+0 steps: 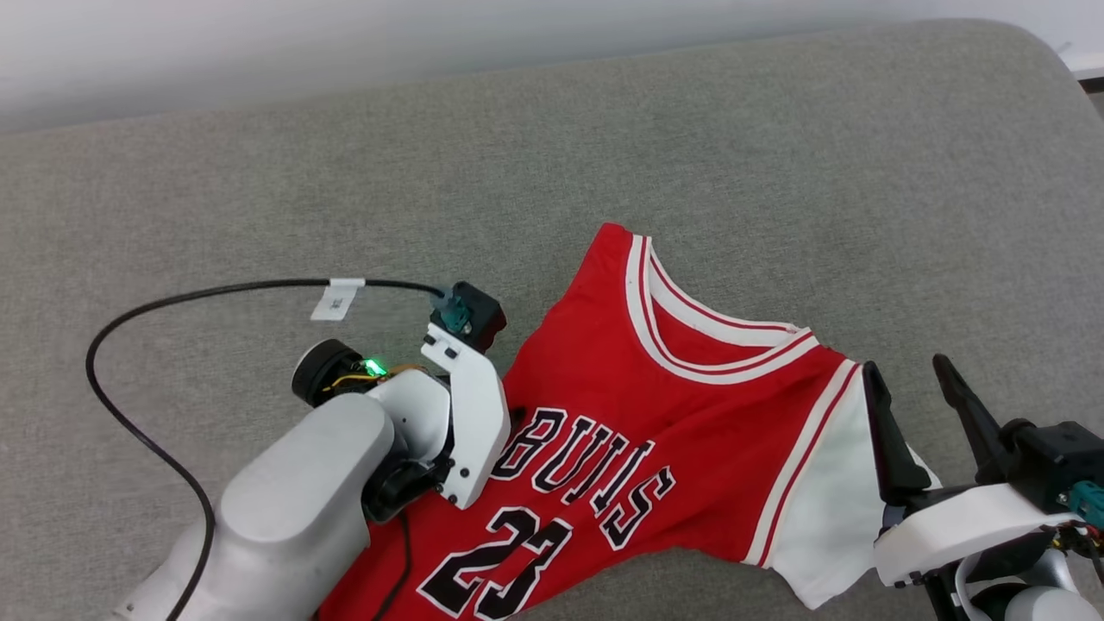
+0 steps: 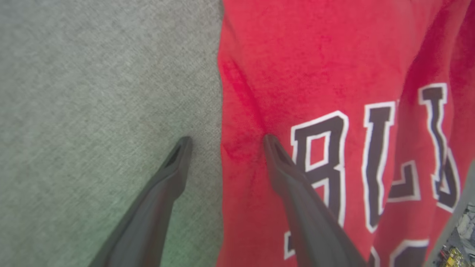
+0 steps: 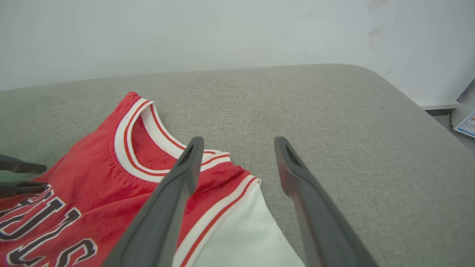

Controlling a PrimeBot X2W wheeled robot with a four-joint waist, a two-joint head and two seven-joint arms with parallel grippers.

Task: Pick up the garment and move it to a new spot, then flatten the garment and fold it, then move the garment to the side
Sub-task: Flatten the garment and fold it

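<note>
The grey cushion [image 1: 552, 147] is spreading under everything, and the garment [image 1: 673, 414] is lying on it face up toward 5 o'clock in the head view, its striped collar [image 1: 716, 332] pointing to 1 o'clock, its white sleeve [image 1: 828, 492] trailing at 4 o'clock and its hem running off the bottom edge near 7 o'clock. Creases are crossing the lettering [image 1: 578, 470], so it is not yet lying flat. The pale left forearm [image 1: 302, 509] is reaching in from 7 o'clock, and the left gripper [image 2: 225, 141] is standing released, straddling the garment's side edge — one finger [image 2: 178, 167] is sitting over bare cushion, and the other [image 2: 278, 159] is appearing to dent the red cloth just beside the letter B. The right gripper [image 1: 907, 371] is hanging at 4 o'clock, likewise spread and holding nothing, its tips near the sleeve seam. The step in hand is looking like a two-point grab for lifting or spreading the cloth. To do it well, the left fingers should be closing only with the outer one slipping under the edge, so they are pinching cloth rather than cushion. The right should be taking the shoulder trim, not the loose sleeve — a more even pull. The black cable [image 1: 259, 284] and its white label [image 1: 335, 300] are looping at 9 o'clock, apart from the cloth.
</note>
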